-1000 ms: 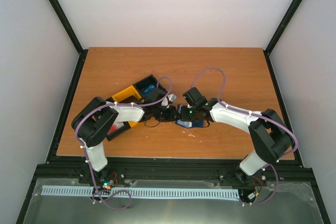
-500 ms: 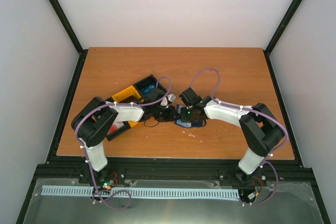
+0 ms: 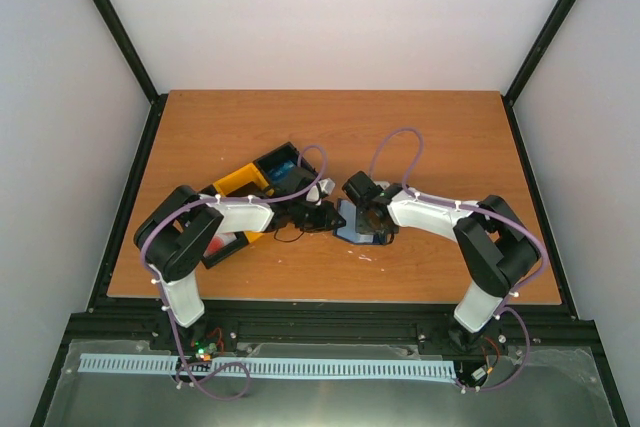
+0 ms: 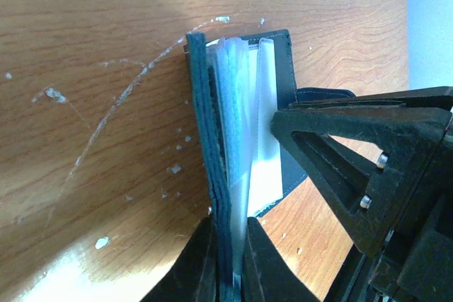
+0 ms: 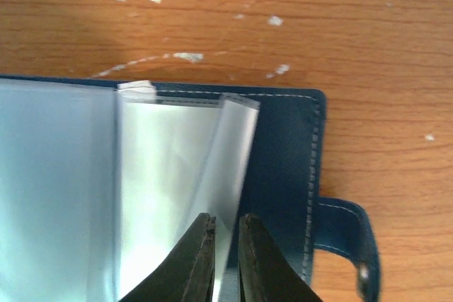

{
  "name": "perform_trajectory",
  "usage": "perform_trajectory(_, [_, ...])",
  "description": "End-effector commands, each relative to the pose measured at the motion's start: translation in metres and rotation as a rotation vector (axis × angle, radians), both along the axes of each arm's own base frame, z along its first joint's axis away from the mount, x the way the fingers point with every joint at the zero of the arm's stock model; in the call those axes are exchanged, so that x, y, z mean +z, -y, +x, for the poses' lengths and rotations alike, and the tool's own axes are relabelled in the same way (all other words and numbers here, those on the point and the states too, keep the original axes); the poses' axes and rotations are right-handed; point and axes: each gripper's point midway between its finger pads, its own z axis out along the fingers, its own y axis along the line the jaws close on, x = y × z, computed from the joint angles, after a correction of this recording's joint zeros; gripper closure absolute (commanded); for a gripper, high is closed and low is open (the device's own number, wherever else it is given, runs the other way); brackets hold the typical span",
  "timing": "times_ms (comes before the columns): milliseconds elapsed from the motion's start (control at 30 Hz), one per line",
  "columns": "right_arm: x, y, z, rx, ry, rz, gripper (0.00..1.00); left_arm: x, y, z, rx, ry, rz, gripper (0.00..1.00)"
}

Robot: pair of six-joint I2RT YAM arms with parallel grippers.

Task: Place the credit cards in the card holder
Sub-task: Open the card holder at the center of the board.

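Card holder point(image 3: 350, 230) lies open on the table point(image 3: 440, 137), just toward 6 o'clock of centre. Left gripper point(image 4: 230, 249), at its 9 o'clock, is clamped on the raised navy cover. Right gripper point(image 5: 225, 238), at 3 o'clock, stands narrow astride a clear sleeve point(image 5: 177, 175); grip cannot be confirmed. Black-and-yellow tray point(image 3: 243, 181) sits at 10 o'clock

right gripper point(image 3: 353, 213): moved slightly right over the card holder point(image 3: 368, 235). right arm point(image 3: 430, 215): elbow drawn in, now nearer the card holder.
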Motion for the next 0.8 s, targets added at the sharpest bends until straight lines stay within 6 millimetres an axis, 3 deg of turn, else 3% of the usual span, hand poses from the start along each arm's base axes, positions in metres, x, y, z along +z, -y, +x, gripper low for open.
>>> perform_trajectory(0, [0.005,-0.028,0.004,0.097,0.028,0.115,0.87,0.020,0.005,0.006,-0.003,0.038,-0.041,0.99])
perform_trajectory(200, [0.018,-0.048,0.004,0.168,0.041,0.214,0.86,0.019,0.006,0.005,-0.011,0.034,-0.045,1.00])
perform_trajectory(400, [0.002,-0.034,0.003,0.134,-0.007,0.098,0.87,0.020,0.007,0.005,-0.012,0.036,-0.045,0.99])
perform_trajectory(633, [-0.014,-0.030,-0.001,0.127,-0.043,0.075,0.88,0.014,0.003,0.006,0.002,0.034,-0.022,0.99])
perform_trajectory(767, [-0.020,-0.028,-0.004,0.120,-0.029,0.095,0.83,-0.001,-0.010,0.007,0.034,0.036,0.061,0.83])
